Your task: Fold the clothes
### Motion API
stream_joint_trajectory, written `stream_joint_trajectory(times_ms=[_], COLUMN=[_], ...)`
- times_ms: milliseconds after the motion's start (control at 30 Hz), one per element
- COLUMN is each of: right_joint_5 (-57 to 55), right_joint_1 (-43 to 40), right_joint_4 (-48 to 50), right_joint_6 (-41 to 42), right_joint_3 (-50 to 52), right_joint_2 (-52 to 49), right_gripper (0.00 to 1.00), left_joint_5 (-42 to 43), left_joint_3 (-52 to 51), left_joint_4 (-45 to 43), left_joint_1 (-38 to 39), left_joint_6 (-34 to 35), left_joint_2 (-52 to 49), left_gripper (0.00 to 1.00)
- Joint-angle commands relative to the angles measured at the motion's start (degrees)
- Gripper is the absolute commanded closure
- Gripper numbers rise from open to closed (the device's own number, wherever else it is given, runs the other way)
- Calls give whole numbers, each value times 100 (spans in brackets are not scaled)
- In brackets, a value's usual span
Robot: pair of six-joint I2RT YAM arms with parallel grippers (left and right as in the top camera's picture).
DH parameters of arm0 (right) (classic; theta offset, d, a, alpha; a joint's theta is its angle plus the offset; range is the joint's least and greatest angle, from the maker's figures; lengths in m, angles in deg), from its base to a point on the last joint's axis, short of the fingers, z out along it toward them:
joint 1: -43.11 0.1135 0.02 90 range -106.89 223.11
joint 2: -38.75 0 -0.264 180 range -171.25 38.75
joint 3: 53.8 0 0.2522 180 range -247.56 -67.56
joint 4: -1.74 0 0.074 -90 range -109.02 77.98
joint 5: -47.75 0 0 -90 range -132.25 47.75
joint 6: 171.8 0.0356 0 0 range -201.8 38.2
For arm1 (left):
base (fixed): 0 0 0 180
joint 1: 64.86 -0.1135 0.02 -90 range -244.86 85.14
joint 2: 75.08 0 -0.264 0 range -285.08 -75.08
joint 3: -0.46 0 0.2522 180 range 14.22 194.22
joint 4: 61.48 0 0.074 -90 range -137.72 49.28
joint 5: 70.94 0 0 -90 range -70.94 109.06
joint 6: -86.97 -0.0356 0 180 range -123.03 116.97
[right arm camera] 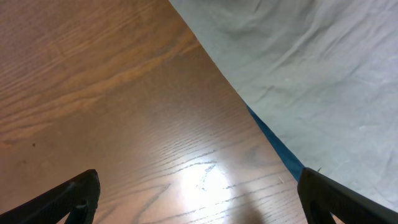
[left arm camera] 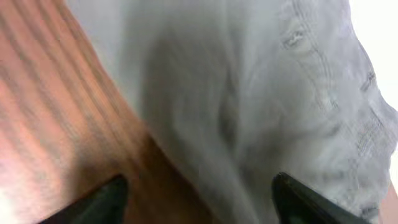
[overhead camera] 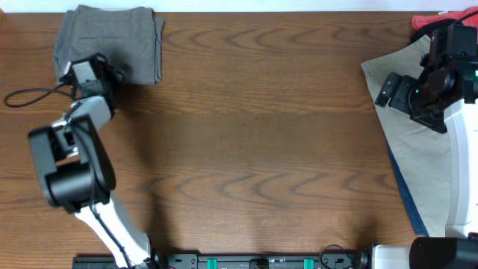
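Folded mid-grey shorts (overhead camera: 119, 37) lie at the table's far left corner. My left gripper (overhead camera: 88, 71) is open at their near left edge; in the left wrist view the grey cloth (left arm camera: 261, 93) fills the frame just ahead of the spread fingers (left arm camera: 199, 199). Khaki-beige shorts (overhead camera: 414, 149) lie spread at the right edge, over a blue piece (overhead camera: 403, 187). My right gripper (overhead camera: 388, 88) is open and empty above the beige cloth's left edge; the right wrist view shows beige cloth (right arm camera: 311, 74) and a blue strip (right arm camera: 273, 143) beside bare wood.
A red piece (overhead camera: 429, 21) shows at the far right corner behind the right arm. The left arm's own black cable (overhead camera: 33, 96) loops out to its left. Bare wood table (overhead camera: 254, 134) lies between the two arms.
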Motion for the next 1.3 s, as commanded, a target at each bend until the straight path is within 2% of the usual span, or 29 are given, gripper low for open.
stream_joint_trajectory(times_ms=[0, 100, 200, 367, 533, 633, 733, 933, 1100, 1267], right_joint_5=[-4, -4, -4, -4, -4, -4, -4, -4, -4, -4], right_joint_1=[-20, -20, -20, -20, -20, -20, -20, -20, -20, -20], right_joint_4=[-2, -2, -2, -2, -2, -2, -2, -2, -2, -2], right_joint_6=[72, 72, 72, 72, 72, 72, 72, 72, 72, 72], right_joint_3=[-4, -4, -4, -4, -4, -4, -4, -4, -4, -4], right_joint_2=[-26, -26, -26, -26, -26, -26, -26, -28, -26, -26], right_gripper=[1, 1, 1, 1, 1, 1, 1, 1, 1, 1], left_joint_5=[50, 50, 55, 302, 1091, 1104, 1104, 1259, 1252, 1252], left_joint_3=[17, 17, 17, 17, 4, -103, -400, -1325, -1499, -1499], left_joint_4=[428, 1215, 2004, 3620, 4885, 5547, 5816, 6216, 6830, 6876], left_joint_1=[2, 2, 2, 2, 11, 33, 52, 52, 52, 52], left_joint_6=[-656, -713, -710, -739, -1290, -1504, -1720, -1600, -1563, -1563], left_joint_2=[848, 1421, 1897, 2734, 3547, 4085, 4662, 5886, 6179, 6120], left_gripper=[13, 11, 0, 2, 2, 2, 2, 2, 2, 2])
